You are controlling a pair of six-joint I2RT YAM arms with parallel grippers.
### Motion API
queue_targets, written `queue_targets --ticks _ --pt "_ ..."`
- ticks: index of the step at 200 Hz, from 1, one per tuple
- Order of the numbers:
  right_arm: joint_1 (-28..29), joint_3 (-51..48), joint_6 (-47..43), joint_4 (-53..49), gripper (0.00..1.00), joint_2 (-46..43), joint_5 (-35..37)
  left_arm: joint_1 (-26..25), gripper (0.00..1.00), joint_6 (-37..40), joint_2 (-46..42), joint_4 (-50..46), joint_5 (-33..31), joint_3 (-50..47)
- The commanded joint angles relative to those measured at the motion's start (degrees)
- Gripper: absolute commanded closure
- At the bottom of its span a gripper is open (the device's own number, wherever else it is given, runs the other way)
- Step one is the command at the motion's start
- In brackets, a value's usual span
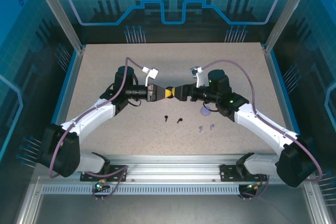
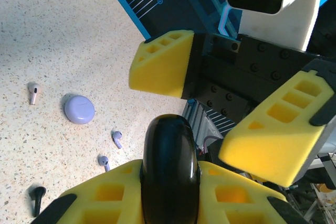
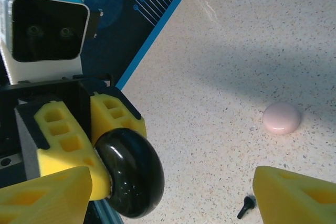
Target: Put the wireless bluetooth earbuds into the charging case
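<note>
Left gripper [image 2: 169, 195] pinched a glossy black round charging case [image 2: 169, 156] edge-on, held up over the speckled beige bench [image 1: 105, 66]. Right gripper [image 3: 173, 187] faced it close, yellow foam fingers [image 3: 294, 192] spread wide. The case looked shut. Two tiny black stemmed earbuds [image 1: 166, 118] lay on the bench below, with a small lilac earbud pair [image 1: 201, 128] to their right, near a lilac round case [image 1: 205, 112]. Judged step: presenting the case for opening; no earbud seated. The next move probably calls for the right gripper to catch the lid edge without twisting the case loose.

One camera looks down from behind; both wrist cameras closely share the black case [image 2: 169, 169].
</note>
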Motion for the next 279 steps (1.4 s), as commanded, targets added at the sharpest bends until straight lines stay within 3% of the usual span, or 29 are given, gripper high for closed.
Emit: queue_targets --ticks 1,97,162,279 --pt "0.65 1.07 -1.06 -0.12 0.21 1.27 1.77 0.32 1.00 1.27 -1.01 -0.13 1.89 0.83" --pt "-4.85 -5.97 1.75 1.44 0.26 1.44 1.60 0.36 1.00 1.26 -3.71 -0.46 2.03 0.65" --pt "-4.30 -6.00 1.17 1.51 0.28 -4.40 -7.93 0.34 1.00 0.99 -2.85 0.94 2.18 -0.19" --pt "-0.99 1.03 0.52 0.97 0.43 2.70 -5.80 0.32 1.00 0.73 -2.60 1.26 2.19 -0.15"
